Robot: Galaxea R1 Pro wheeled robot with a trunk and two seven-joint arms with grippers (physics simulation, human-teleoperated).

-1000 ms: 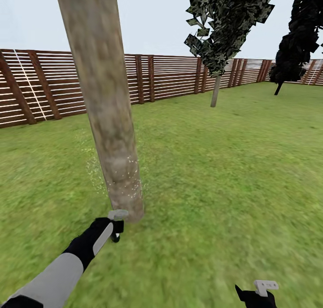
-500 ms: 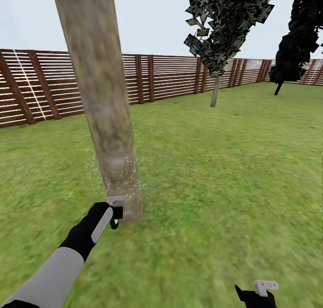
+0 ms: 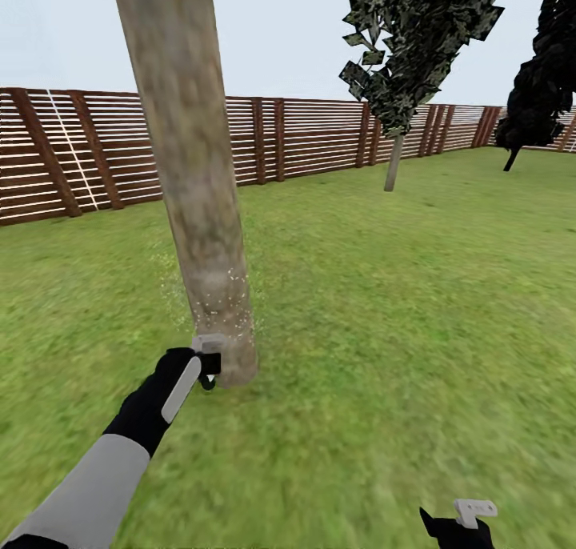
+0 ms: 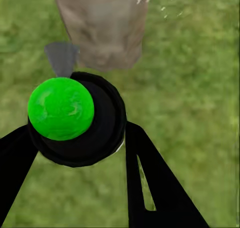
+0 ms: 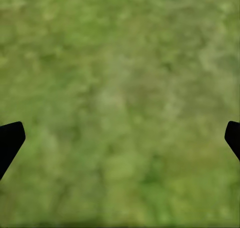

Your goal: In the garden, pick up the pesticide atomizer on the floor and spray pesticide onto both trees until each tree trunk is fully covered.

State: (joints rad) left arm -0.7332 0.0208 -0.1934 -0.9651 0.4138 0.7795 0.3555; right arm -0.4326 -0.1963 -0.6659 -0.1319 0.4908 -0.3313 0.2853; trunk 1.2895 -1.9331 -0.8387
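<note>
A thick mottled grey-brown tree trunk rises just ahead of me on the grass. My left gripper sits at its foot, shut on the pesticide atomizer, a small black bottle. In the left wrist view the atomizer is a black round body with a green ball on top, held between the dark fingers and aimed at the trunk base. Whitish pesticide specks float around the lower trunk. The second tree stands far back right. Low at the right, my right gripper is open over bare grass.
A brown slatted fence rings the lawn behind the trees. A black-leaved tree stands at the far right. Open grass stretches between the near trunk and the second tree.
The whole view has shifted slightly right, so the camera moved. My left gripper with the atomizer has risen a little against the trunk's base. The right gripper has stayed put.
</note>
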